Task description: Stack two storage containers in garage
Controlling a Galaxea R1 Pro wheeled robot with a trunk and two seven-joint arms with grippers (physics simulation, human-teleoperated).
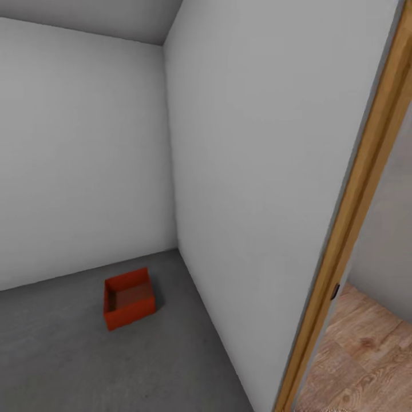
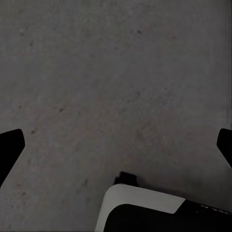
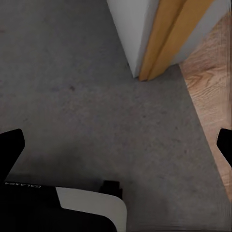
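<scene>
One storage container (image 1: 129, 305) down on garage floor (image 1: 51, 355) by the corner. Second one not stacked yet. Both jaws wide, empty.

Box (image 1: 129, 298): orange-red, open on top, sitting on the floor near the corner where two walls meet.
Floor (image 1: 68, 355): dark grey concrete.
Walls (image 1: 257, 143): plain pale grey.
Door frame (image 1: 355, 212): wood, at the right.
Beyond the frame: light wood planks (image 1: 366, 360).

Orange-red storage container (image 1: 129, 306), speckled dark grey floor (image 1: 68, 360), pale grey walls (image 1: 257, 143)
</scene>
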